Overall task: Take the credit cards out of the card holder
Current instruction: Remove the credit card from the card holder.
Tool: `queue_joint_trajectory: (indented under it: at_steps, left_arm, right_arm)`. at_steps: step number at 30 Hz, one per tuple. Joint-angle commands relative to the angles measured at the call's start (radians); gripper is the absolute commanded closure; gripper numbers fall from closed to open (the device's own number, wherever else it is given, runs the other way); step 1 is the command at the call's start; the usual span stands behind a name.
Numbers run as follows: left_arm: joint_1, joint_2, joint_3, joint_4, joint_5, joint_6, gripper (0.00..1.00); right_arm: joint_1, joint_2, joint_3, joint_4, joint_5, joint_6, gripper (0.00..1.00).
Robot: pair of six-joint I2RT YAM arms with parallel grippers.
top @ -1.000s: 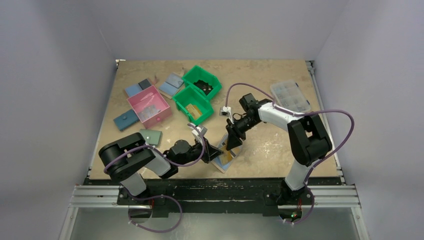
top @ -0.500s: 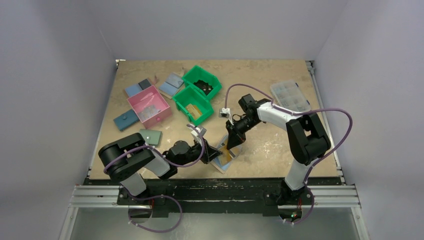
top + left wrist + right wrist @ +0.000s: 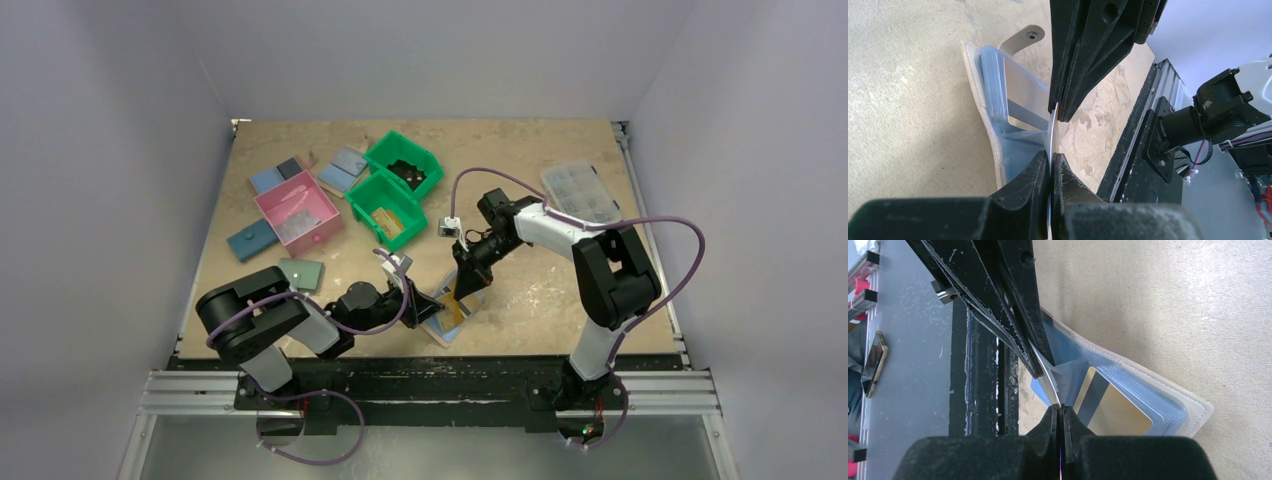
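The card holder (image 3: 449, 322) lies open near the table's front edge, beige outside (image 3: 1195, 412) and light blue inside (image 3: 991, 95). A yellow credit card (image 3: 1120, 412) with a grey stripe sits in its slots and also shows in the left wrist view (image 3: 1020, 92). A thin pale sheet (image 3: 1052, 131) stands edge-on from the holder; I cannot tell whether it is a card or a flap. My left gripper (image 3: 1052, 165) is shut on its near end. My right gripper (image 3: 1060, 411) is shut on its other end, its fingers (image 3: 1083, 55) facing the left ones tip to tip.
Two green bins (image 3: 402, 163) and a pink box (image 3: 297, 212) stand at the back left, with blue wallets (image 3: 250, 240), a sage-green wallet (image 3: 302, 271) and a clear organiser (image 3: 580, 192) around. The black front rail (image 3: 440, 372) runs just beyond the holder.
The left gripper stays shut at the holder and the right gripper has just closed there. The right gripper has kept its height over the table and the left has edged a little toward the holder.
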State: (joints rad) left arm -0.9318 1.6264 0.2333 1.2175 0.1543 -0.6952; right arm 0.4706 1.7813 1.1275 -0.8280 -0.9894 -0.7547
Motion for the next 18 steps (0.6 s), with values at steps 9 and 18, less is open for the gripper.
queue_joint_trajectory:
  at_steps: [9,18]
  left_arm:
    - [-0.003,0.027,0.024,0.132,0.044,-0.014,1.00]
    - [-0.002,0.014,0.018,0.129,0.035,-0.013,1.00]
  right_arm:
    - [0.025,0.001,0.035,-0.046,-0.077,-0.044,0.82]
    - [0.026,0.004,0.035,-0.045,-0.074,-0.040,0.82]
